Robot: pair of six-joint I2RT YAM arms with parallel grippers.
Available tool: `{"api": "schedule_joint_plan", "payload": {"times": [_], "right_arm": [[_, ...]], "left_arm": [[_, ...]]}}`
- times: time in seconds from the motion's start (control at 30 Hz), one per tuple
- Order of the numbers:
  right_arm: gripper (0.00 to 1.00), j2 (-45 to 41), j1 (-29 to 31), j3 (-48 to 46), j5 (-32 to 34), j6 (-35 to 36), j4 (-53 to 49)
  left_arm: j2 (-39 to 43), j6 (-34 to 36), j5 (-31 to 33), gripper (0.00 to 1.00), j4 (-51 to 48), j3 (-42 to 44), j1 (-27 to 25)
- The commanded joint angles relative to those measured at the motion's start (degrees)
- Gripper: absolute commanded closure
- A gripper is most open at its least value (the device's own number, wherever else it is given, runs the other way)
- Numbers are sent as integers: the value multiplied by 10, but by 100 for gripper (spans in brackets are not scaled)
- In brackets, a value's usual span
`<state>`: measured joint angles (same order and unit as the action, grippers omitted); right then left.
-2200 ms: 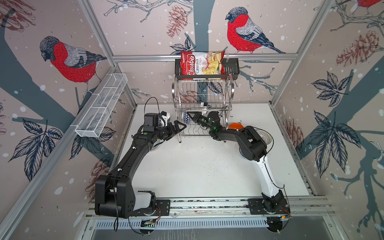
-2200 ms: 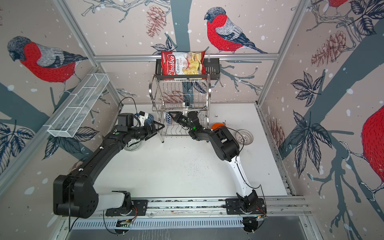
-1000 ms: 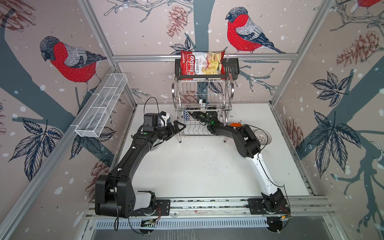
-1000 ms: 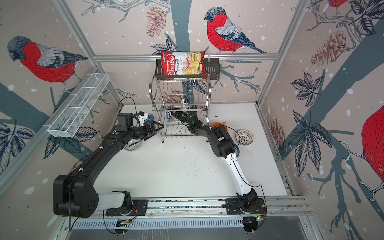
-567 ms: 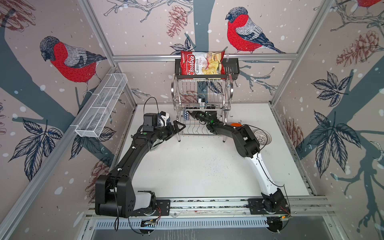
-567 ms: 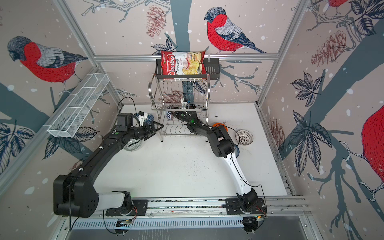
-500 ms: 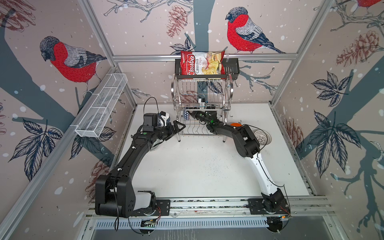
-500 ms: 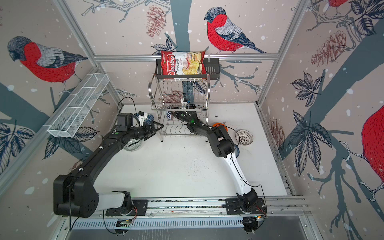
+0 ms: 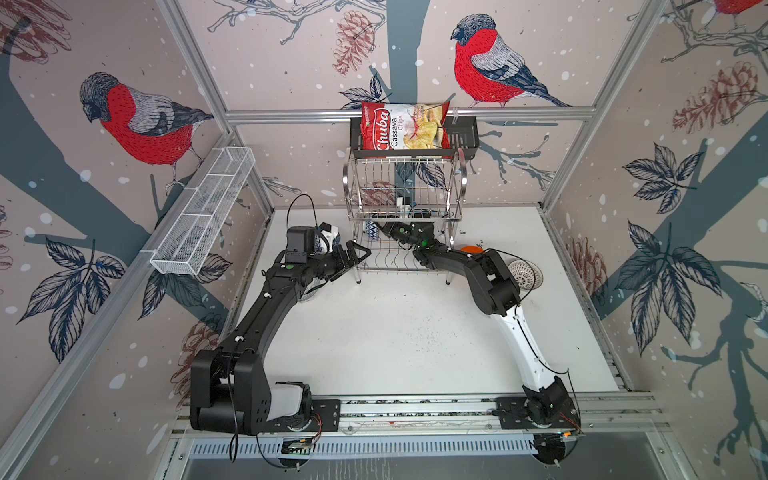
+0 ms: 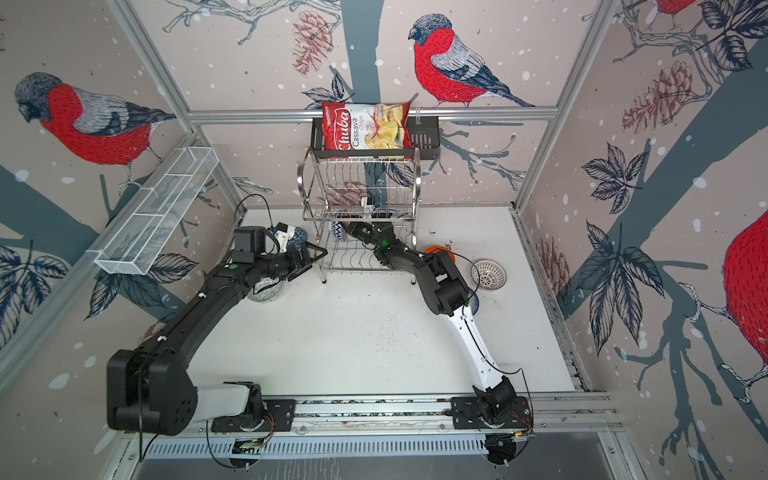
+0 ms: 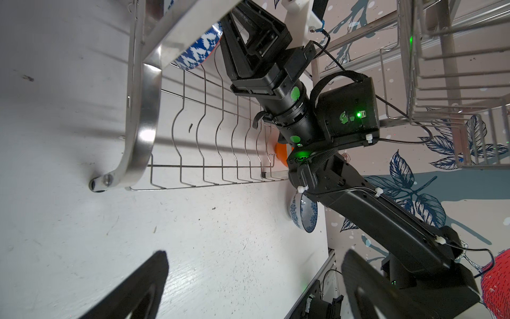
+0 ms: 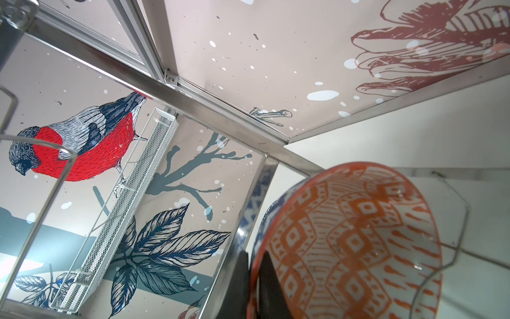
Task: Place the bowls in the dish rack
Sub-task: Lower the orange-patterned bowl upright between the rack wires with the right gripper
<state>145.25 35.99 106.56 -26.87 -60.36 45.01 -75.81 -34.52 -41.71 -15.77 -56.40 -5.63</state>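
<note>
While reaching into the dish rack (image 9: 461,183), right gripper (image 12: 254,262): pinching the rim of the orange-red bowl (image 12: 347,243), on edge at the lower shelf.
Alongside: blue bowl (image 11: 196,52), already racked.
Left gripper (image 9: 360,252): spread, empty, beside the rack.
To go: plain orange bowl (image 9: 471,249), pale bowl (image 9: 525,274), more on the table (image 9: 395,332). Early days, I'd say.

dish rack (image 11: 143,116): polished steel, mirror-shiny tube and wire. worktop (image 11: 82,234): matt white, scuffed, dirt-specked. orange-patterned bowl (image 12: 358,248): glazed ceramic, glossy. blue-and-white bowl (image 11: 302,212): same glaze. left gripper (image 11: 255,259): matt black plastic. mesh basket (image 9: 203,216): white coated wire mesh, matt. chips bag (image 9: 403,126): glossy printed film. black shelf (image 9: 461,133): matt.
</note>
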Motion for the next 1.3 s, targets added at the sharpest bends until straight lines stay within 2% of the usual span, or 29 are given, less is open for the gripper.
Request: {"api": "schedule_joint_plan", "payload": {"times": [0.0, 0.2, 0.63, 1.27], "right_arm": [[88, -5, 2, -2, -6, -1, -23], [83, -8, 2, -3, -5, -3, -24], [77, -17, 4, -8, 0, -10, -14], [76, -42, 9, -47, 28, -18, 6]], "left_arm": [[0, 3, 6, 2, 5, 3, 2], [3, 1, 6, 2, 7, 7, 3], [7, -3, 6, 2, 8, 14, 4], [12, -6, 6, 2, 11, 20, 4]]}}
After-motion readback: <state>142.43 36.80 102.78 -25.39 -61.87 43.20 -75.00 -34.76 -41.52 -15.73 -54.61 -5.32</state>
